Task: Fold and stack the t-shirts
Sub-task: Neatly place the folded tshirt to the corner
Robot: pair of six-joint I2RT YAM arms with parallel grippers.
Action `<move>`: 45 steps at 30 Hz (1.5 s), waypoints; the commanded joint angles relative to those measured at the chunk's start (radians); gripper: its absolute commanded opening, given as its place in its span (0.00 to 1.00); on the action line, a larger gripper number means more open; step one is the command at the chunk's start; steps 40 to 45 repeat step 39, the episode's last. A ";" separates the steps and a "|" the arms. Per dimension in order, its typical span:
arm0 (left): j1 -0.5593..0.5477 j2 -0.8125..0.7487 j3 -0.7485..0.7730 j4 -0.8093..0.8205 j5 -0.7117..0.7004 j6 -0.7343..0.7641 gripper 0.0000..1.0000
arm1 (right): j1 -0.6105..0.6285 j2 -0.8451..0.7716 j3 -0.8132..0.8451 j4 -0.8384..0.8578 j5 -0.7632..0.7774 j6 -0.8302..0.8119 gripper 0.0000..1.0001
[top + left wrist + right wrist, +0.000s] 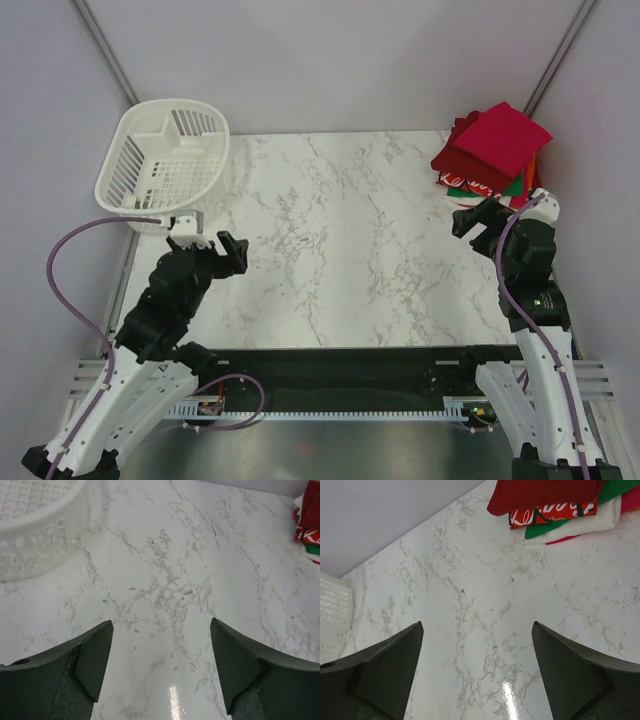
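Marble table (pixel 340 230): both arms hover bent, left fingers (pixel 95 655) and right fingers (pixel 555 665) splayed, apparently empty.

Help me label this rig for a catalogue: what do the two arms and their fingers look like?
The left arm and right arm have white lower links and black upper joints, each trailing a thin purple cable. The fingers are dark grey, matte wedges tapering to blunt tips.
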 commanded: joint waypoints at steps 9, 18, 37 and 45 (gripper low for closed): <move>0.128 0.326 -0.460 1.000 -0.129 0.405 0.99 | 0.040 0.005 -0.047 -0.008 0.000 -0.025 0.98; 0.275 0.755 -0.515 1.475 0.154 0.470 0.96 | 0.080 -0.009 -0.034 -0.020 0.022 -0.033 0.98; 0.429 0.921 -0.540 1.689 0.325 0.411 1.00 | 0.089 -0.012 -0.078 0.002 0.046 -0.036 0.98; 0.429 0.919 -0.540 1.689 0.326 0.411 1.00 | 0.089 -0.009 -0.072 0.017 0.053 -0.059 0.98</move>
